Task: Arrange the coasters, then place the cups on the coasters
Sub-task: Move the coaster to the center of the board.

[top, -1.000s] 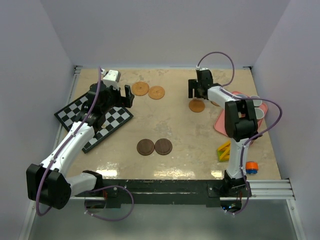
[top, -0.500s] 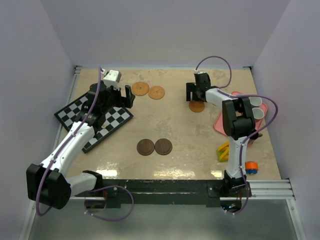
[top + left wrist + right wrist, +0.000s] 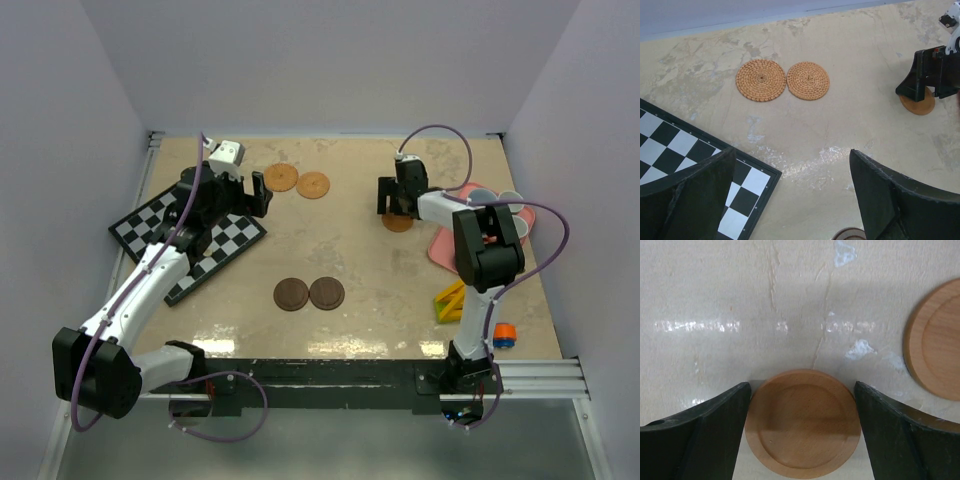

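My right gripper [image 3: 399,203] [image 3: 802,385] is starting to close on a smooth tan wooden coaster [image 3: 399,222] [image 3: 803,422], one finger on each side, the disc level with the table. A second wooden coaster [image 3: 937,347] lies just to its right. Two woven orange coasters [image 3: 281,177] [image 3: 313,185] [image 3: 760,80] sit side by side at the back. Near the front middle lie two dark brown coasters [image 3: 291,294] [image 3: 326,293]. Pale cups [image 3: 481,198] [image 3: 510,200] stand on the pink tray [image 3: 445,245], partly hidden by the right arm. My left gripper [image 3: 250,205] [image 3: 792,152] hangs open and holds nothing, near the woven pair.
A checkerboard [image 3: 190,235] [image 3: 670,150] lies under the left arm. Yellow and green blocks [image 3: 449,300] and a small orange and blue cylinder [image 3: 503,335] sit at the front right. White walls enclose the table on three sides.
The right gripper turned and shifted slightly right and toward the front, and the wooden coaster between its fingers slid with it. The left arm has stayed still.
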You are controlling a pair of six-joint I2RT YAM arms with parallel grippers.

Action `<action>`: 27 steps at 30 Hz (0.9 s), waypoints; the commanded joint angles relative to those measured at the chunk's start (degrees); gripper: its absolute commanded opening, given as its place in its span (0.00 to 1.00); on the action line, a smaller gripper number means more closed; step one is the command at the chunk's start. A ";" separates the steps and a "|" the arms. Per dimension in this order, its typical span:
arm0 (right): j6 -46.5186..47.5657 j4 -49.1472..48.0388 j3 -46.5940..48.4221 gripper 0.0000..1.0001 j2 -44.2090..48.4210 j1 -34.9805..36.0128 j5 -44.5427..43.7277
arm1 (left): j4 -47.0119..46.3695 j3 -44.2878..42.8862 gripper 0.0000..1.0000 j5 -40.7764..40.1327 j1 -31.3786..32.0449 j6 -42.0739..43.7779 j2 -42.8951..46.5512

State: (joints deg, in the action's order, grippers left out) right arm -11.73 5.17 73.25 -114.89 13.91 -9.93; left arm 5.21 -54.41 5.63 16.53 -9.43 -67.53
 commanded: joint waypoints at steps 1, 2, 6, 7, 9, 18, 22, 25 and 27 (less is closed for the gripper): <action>-2.77 2.56 -5.04 0.87 2.39 0.33 0.62 | -2.40 -0.25 1.00 1.14 0.52 -0.50 0.64; -2.95 2.65 -5.75 0.86 2.91 0.50 0.53 | -2.40 -0.17 1.00 0.97 0.60 -0.50 0.64; -3.39 2.74 -9.96 0.83 6.16 0.76 1.23 | -2.40 -0.17 1.00 0.96 0.60 -0.59 0.73; -3.65 2.65 -10.93 0.82 6.87 0.85 1.67 | -2.49 -0.17 1.00 1.05 0.60 -0.59 0.82; -3.74 2.92 -12.86 0.81 8.19 1.20 2.72 | -2.66 -0.08 1.00 1.31 0.69 -0.76 0.64; -6.29 5.20 -19.02 0.79 13.72 4.98 4.83 | -2.75 0.01 1.00 1.49 1.04 -0.85 0.03; -8.31 6.61 -20.69 0.79 15.22 8.67 3.87 | -2.84 0.10 1.00 1.49 1.13 -0.85 -0.06; -10.15 7.22 -21.57 0.79 15.66 11.92 4.04 | -2.66 0.01 1.00 1.49 1.13 -0.85 -0.06; -11.38 7.31 -22.36 0.79 16.01 13.85 4.57 | -2.66 0.01 1.00 1.23 1.13 -0.85 -0.06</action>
State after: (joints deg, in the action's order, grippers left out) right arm -17.80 6.68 53.84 -98.94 24.03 -9.41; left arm 5.19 -54.41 6.22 17.39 -9.45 -67.55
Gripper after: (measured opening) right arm 0.788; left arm 0.997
